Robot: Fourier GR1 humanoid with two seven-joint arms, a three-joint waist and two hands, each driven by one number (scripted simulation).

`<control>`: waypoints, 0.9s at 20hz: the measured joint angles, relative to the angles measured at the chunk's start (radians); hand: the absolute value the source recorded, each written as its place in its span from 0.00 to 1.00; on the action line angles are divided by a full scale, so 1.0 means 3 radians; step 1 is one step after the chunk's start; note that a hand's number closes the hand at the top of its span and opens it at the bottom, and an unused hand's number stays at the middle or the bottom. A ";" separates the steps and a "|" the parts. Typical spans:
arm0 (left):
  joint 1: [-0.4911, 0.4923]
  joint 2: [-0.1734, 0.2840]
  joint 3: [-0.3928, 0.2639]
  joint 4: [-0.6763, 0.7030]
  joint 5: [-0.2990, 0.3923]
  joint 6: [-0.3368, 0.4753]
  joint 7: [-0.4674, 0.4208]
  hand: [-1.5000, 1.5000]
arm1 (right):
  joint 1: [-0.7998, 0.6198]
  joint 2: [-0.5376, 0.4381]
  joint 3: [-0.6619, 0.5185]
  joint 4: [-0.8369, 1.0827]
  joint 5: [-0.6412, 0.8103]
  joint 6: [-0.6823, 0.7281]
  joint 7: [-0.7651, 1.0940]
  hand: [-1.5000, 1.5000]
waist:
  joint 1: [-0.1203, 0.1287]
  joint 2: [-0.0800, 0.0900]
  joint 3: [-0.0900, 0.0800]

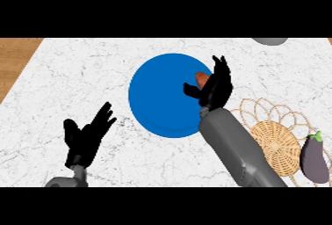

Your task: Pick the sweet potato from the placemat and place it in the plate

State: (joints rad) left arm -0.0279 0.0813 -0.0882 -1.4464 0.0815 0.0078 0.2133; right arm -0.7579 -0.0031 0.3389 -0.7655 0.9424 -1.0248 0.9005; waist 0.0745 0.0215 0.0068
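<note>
The right hand [214,85] is open around the orange-brown sweet potato [201,78] on the blue plate [159,96], at its 3 o'clock edge. The left hand [88,134] rests spread at 8 o'clock.

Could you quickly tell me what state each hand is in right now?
Left hand: open, resting, holding nothing.
Right hand: open, at the sweet potato, over the blue plate.

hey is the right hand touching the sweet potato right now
Touching. In the head view the right hand is over the blue plate, and the sweet potato shows orange directly against its fingers and thumb, with no gap.
</note>
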 measured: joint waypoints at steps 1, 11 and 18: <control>0.0006 -0.0003 -0.0001 -0.0015 -0.0001 0.0005 0.0004 0.50 | -0.0016 -0.0002 0.0007 0.0006 -0.0074 -0.0096 -0.0095 0.00 | 0.0001 -0.0002 -0.0001; 0.0039 0.0009 0.0080 0.0003 0.0009 0.0048 0.0035 0.50 | 0.0251 -0.0008 0.0190 -0.0496 -0.0887 -0.0760 -0.0735 0.00 | -0.0127 -0.0048 -0.0003; 0.0109 0.0030 0.0154 -0.0028 0.0038 0.0053 0.0043 0.50 | 0.1045 -0.0072 0.0660 -0.1520 -0.1467 -0.0773 -0.1241 0.00 | -0.0220 -0.0074 -0.0006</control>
State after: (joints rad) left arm 0.0046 0.0901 -0.0420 -1.4547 0.0929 0.0237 0.2262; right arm -0.4443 -0.0246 0.5369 -1.2216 0.5022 -1.2567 0.5282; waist 0.0084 -0.0008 0.0050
